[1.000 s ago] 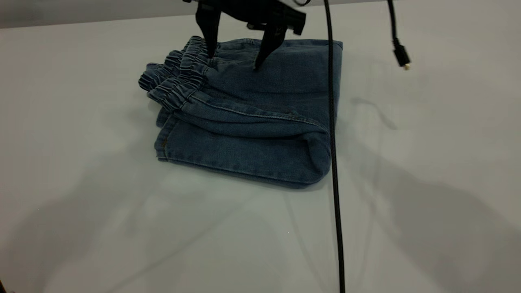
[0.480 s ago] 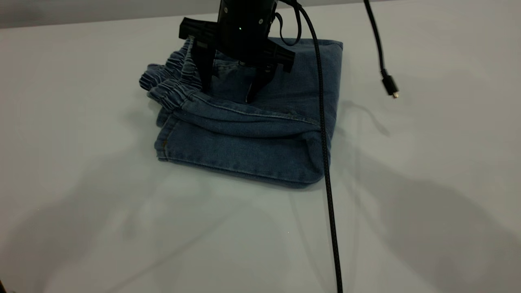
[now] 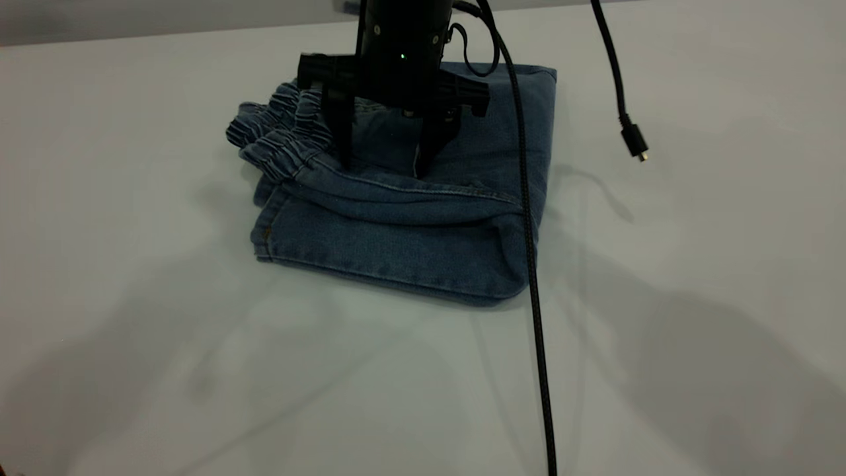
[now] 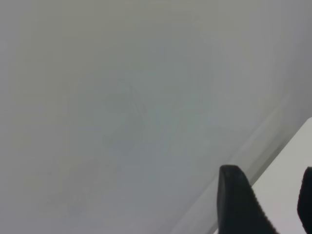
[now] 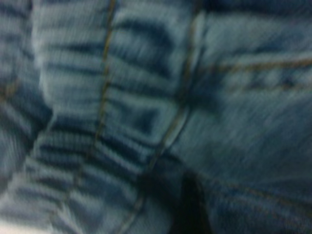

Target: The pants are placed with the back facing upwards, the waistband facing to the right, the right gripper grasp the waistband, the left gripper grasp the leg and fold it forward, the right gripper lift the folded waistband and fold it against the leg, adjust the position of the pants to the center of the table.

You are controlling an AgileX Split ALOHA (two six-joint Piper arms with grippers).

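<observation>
The pants (image 3: 410, 231) lie folded into a thick blue denim bundle on the white table (image 3: 198, 370), toward its far side. The ruffled waistband (image 3: 284, 135) is bunched at the bundle's left end, on top of a flat stitched leg hem (image 3: 263, 233). My right gripper (image 3: 384, 169) stands open over the upper layer, just right of the waistband, both fingertips down on the denim. The right wrist view is filled with the waistband (image 5: 97, 122) and one dark finger (image 5: 191, 207). My left gripper (image 4: 273, 204) is open and empty over bare table, and the exterior view does not show it.
A black braided cable (image 3: 537, 297) hangs from the right arm across the bundle's right end to the front edge. A second cable ends in a loose plug (image 3: 634, 142) above the table at the right. Bare table surrounds the bundle.
My right gripper has come down and toward the front, from above the bundle's far edge onto the denim beside the waistband. It stayed open. The pants have barely shifted.
</observation>
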